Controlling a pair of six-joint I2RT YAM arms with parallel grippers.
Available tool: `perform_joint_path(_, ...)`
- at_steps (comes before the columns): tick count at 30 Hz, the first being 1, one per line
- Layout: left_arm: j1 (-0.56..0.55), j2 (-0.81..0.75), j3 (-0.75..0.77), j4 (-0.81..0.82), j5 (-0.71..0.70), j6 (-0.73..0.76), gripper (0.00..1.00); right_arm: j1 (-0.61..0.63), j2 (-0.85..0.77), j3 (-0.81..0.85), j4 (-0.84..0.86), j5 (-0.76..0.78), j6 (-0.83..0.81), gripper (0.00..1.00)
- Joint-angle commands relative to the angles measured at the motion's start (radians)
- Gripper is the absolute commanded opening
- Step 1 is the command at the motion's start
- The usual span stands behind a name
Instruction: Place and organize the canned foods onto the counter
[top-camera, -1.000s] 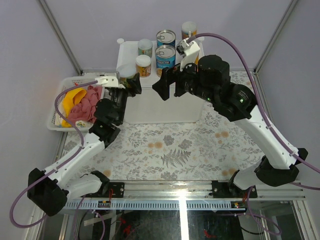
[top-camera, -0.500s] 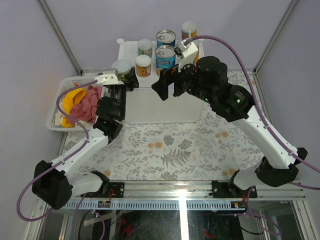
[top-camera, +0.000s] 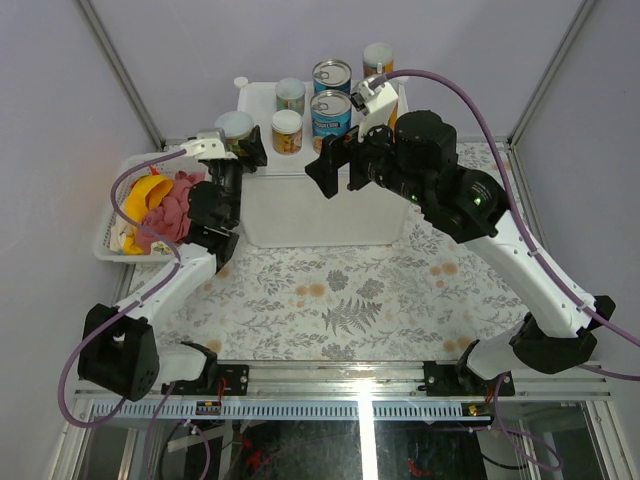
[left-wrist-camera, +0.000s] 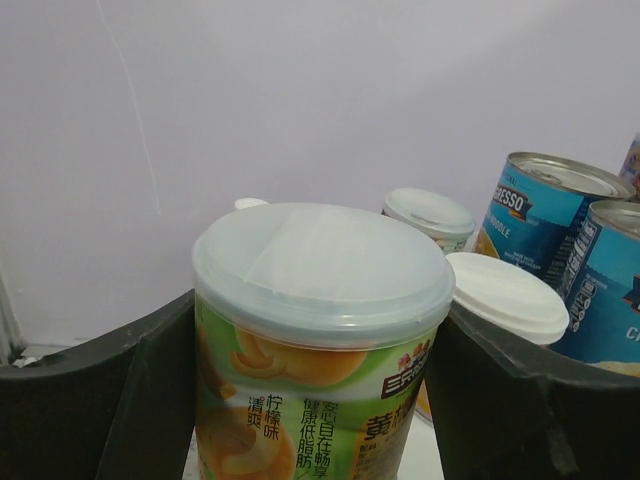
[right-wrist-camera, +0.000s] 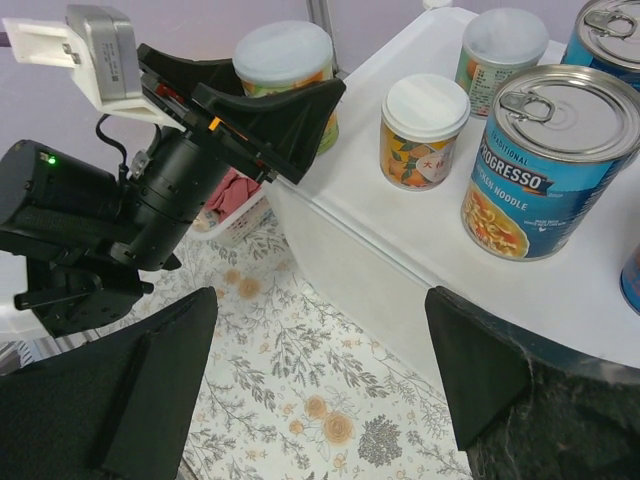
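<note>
My left gripper (top-camera: 240, 142) is shut on a tall green-labelled canister (top-camera: 236, 126) with a pale lid, held upright at the left edge of the counter (top-camera: 320, 215). In the left wrist view both fingers press the sides of the canister (left-wrist-camera: 320, 330) and its base is hidden. On the counter's far part stand two blue cans (top-camera: 332, 77) (top-camera: 330, 115), a yellow-labelled jar (top-camera: 287, 130), a pale-lidded jar (top-camera: 291, 95) and a tall canister (top-camera: 378, 58). My right gripper (top-camera: 335, 165) hangs open over the counter's middle, and its wrist view shows nothing between its fingers (right-wrist-camera: 320, 292).
A white mesh basket (top-camera: 108, 243) at the left holds a yellow cloth (top-camera: 140, 195) and a pink cloth (top-camera: 170, 208). A floral tablecloth (top-camera: 330, 300) covers the table in front of the counter. Purple cables loop off both arms. Grey walls close in the back and sides.
My left gripper has carried the green canister away from me and slightly left, up to the counter's far left edge. The right arm has hardly moved.
</note>
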Motion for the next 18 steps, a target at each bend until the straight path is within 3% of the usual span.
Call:
perform_joint_path(1, 0.029, 0.013, 0.026, 0.220, 0.068, -0.037, 0.00, -0.014, -0.024, 0.017, 0.057, 0.006, -0.018, 0.92)
perform_joint_path(18, 0.138, 0.194, 0.096, 0.354, 0.207, -0.121, 0.00, -0.034, -0.052, -0.026, 0.034, 0.034, -0.037, 0.92)
